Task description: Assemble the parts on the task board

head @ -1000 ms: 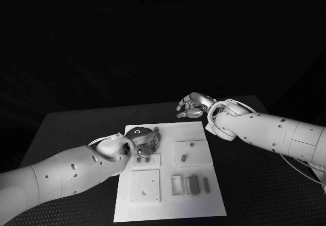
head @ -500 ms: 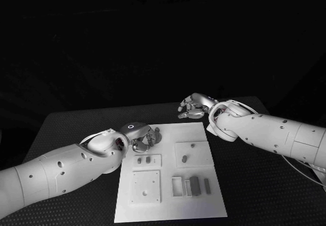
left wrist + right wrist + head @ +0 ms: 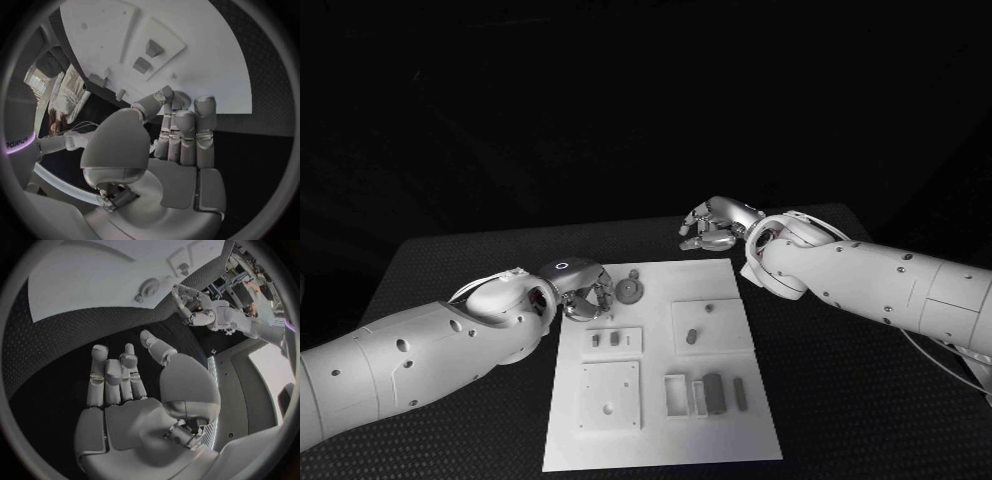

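Observation:
The white task board (image 3: 669, 276) lies in the middle of the black table. A round toothed grey part (image 3: 632, 290) rests flat near the board's far left corner. My left hand (image 3: 584, 296) hovers at the board's left edge right beside that part, holding a small piece between its fingertips; in the left wrist view its fingers (image 3: 187, 131) stretch toward the round part (image 3: 181, 98). My right hand (image 3: 710, 225) hangs over the table beyond the board's far edge, fingers loosely bent and empty. The right wrist view shows the round part (image 3: 148, 288) with a small gap to the left hand (image 3: 199, 310).
On the board sit a small block with two upright pieces (image 3: 607, 340), a square plate with two pegs (image 3: 708, 325), a plate with holes (image 3: 607, 394) and a cluster of slotted pieces (image 3: 705, 393). Black table (image 3: 459, 280) surrounds the board.
My left hand has drawn back to the left off the board's far corner, uncovering the round toothed part that now lies there. The right hand has hardly moved.

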Controlling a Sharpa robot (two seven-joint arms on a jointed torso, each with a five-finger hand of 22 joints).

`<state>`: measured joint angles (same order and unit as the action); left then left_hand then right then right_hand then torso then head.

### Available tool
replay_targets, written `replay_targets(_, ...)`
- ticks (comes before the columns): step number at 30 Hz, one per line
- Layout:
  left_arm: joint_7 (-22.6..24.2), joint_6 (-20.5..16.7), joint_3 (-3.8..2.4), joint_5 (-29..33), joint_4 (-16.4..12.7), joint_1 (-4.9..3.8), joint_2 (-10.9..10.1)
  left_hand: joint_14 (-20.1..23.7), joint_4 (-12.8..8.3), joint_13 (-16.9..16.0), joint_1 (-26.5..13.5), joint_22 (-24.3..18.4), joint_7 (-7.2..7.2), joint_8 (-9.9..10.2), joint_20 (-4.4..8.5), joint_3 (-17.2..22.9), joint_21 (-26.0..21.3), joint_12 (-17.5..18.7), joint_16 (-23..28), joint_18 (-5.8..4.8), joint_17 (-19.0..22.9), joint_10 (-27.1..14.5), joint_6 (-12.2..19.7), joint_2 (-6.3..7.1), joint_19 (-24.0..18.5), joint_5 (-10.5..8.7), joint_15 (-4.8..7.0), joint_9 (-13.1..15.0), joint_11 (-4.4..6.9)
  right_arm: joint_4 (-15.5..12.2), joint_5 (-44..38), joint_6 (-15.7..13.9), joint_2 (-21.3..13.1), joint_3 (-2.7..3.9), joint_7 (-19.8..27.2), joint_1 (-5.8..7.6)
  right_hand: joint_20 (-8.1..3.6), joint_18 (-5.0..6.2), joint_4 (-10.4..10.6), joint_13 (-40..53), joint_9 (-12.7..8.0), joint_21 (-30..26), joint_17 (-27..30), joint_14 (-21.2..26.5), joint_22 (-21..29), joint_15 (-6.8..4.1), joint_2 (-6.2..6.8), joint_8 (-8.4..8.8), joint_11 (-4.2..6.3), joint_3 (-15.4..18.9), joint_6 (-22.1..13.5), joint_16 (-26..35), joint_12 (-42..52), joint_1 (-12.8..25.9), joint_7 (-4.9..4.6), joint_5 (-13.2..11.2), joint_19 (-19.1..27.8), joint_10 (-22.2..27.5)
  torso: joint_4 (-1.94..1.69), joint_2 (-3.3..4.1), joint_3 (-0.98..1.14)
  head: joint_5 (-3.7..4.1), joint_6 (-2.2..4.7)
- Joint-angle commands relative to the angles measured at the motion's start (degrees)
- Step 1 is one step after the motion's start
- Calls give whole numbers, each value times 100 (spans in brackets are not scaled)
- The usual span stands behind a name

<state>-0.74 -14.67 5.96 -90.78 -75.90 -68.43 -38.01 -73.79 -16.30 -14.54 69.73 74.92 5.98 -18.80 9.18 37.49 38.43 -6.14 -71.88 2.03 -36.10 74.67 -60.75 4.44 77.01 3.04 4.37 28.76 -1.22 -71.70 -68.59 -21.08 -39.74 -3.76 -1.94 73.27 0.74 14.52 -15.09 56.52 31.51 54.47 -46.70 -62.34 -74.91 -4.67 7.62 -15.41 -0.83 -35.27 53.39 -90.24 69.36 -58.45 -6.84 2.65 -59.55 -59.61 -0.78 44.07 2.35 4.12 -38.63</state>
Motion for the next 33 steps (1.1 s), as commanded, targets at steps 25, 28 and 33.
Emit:
replay_targets(25, -9, 260, 16, -43, 90, 38, 99, -19, -8, -7, -18, 111, -9, -9, 31, 24, 28, -14, 6, 671, 11, 250, -38, -57, 12, 26, 32, 7, -53, -7, -14, 54, 12, 3, 45, -1, 16, 48, 7, -9, 11, -32, 10, 13, -77, -32, -11, 9, -20, 2, 34, 24, 7, 33, -59, 19, 38, 10, 9, 5, 1, -7, -30)
replay_targets(28, -3, 285, 23, -43, 83, 48, 100, -19, -8, -7, -18, 111, -9, -8, 32, 25, 29, -12, 6, 670, 11, 251, -37, -58, 12, 26, 32, 7, -53, -6, -14, 53, 9, 3, 45, -1, 16, 48, 7, -9, 12, -32, 10, 13, -77, -33, -11, 9, -20, 2, 34, 24, 7, 32, -59, 19, 38, 10, 11, 1, 2, -7, -29)
replay_targets(33, 4, 279, 46, -43, 78, 49, 101, -19, -8, -7, -19, 111, -8, -7, 32, 25, 29, -10, 6, 669, 12, 251, -36, -61, 11, 26, 32, 7, -53, -9, -14, 55, 7, 3, 45, -1, 16, 48, 6, -10, 12, -32, 11, 13, -77, -33, -12, 9, -20, 2, 35, 24, 7, 32, -59, 19, 38, 10, 10, 3, 3, 1, -31)
